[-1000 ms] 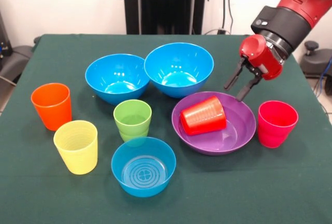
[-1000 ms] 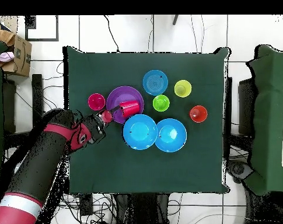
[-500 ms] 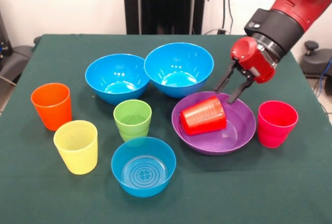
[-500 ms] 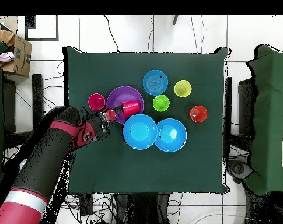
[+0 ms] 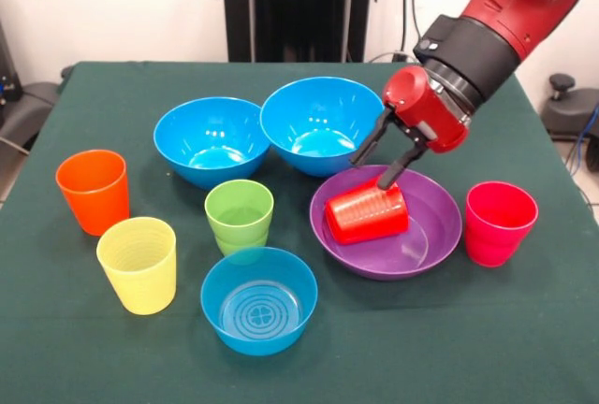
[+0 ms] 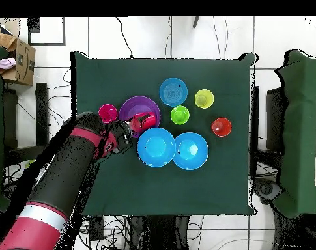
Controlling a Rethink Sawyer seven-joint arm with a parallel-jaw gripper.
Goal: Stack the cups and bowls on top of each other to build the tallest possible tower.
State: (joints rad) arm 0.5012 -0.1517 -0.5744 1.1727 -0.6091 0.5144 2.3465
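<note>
Green cloth-covered table (image 5: 524,348); cardboard box (image 6: 20,62) off one corner, cables (image 6: 147,228) across white tiled floor (image 6: 121,36).

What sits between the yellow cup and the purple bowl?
The light green cup, standing upright on the table, lies between the yellow cup and the purple bowl, clearest in the front view.
</note>
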